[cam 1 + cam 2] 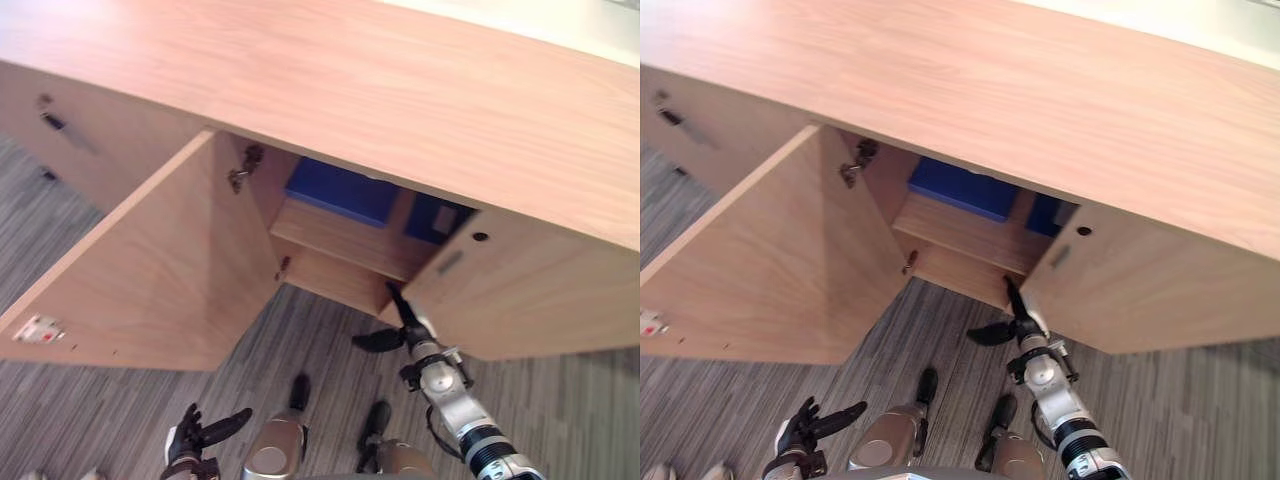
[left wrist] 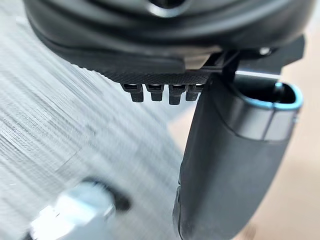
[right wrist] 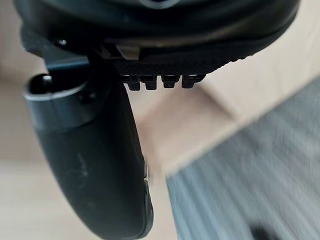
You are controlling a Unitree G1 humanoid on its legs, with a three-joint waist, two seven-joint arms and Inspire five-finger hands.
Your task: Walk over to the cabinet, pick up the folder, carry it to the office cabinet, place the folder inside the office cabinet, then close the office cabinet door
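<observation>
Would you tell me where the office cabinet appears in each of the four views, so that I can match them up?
Left eye view: the office cabinet spans the upper picture, only the left door open.
Right eye view: the office cabinet again spans the upper picture.
Left wrist view: pale wood, likely the cabinet's, past the left hand.
Right wrist view: pale wood past the right hand.
Shared landmark: the striped grey floor.
</observation>
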